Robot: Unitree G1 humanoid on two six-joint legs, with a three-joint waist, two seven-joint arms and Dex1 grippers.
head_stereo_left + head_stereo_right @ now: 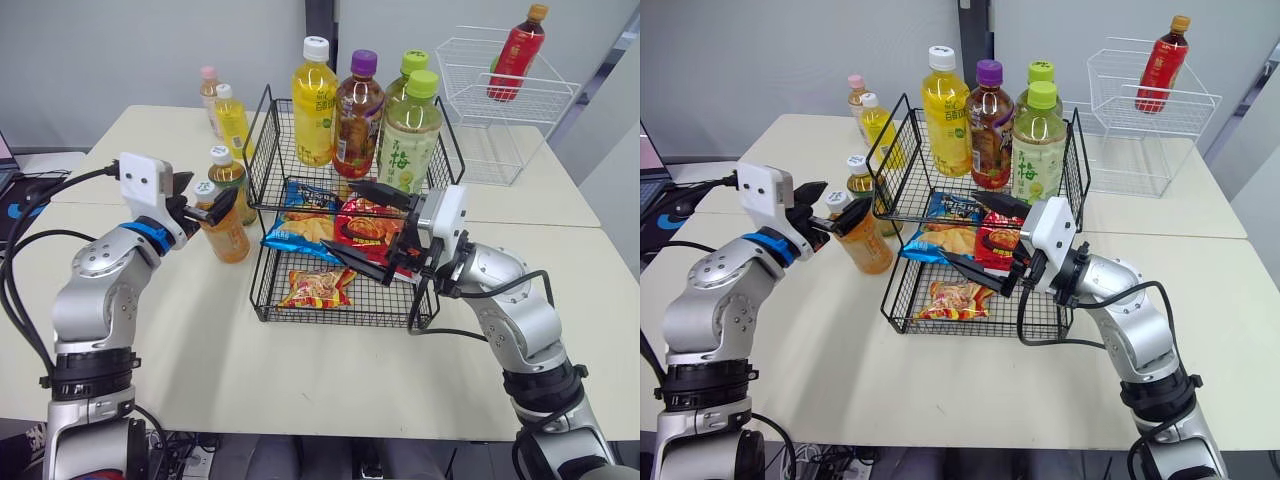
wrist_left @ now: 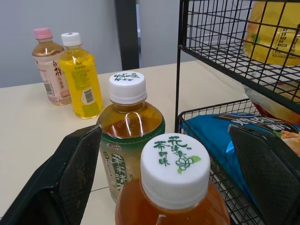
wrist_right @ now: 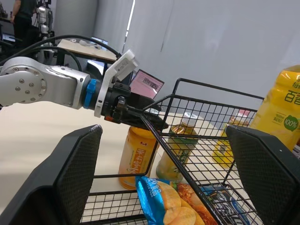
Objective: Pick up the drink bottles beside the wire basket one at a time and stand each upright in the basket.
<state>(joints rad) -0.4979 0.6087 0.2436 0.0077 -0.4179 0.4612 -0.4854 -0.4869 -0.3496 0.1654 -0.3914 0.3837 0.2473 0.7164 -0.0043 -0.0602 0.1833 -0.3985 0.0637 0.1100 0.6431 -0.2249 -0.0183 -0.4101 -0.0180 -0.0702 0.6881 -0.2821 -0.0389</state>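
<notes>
The left claw (image 1: 207,198) is open. Its fingers (image 2: 70,178) straddle the cap of the orange bottle (image 1: 228,238), with a gap on each side in the left wrist view. That bottle stands upright on the surface (image 1: 300,380), left of centre in the eye views, just beside the basket (image 1: 258,285). A green bottle (image 1: 229,176) stands just behind it. At centre frame the right claw (image 1: 368,228) gapes wide and empty over the snack bags (image 1: 318,288) in the basket's lower tier.

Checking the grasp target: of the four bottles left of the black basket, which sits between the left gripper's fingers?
The orange tea bottle nearest the robot: the open left gripper straddles its white cap alone.
</notes>
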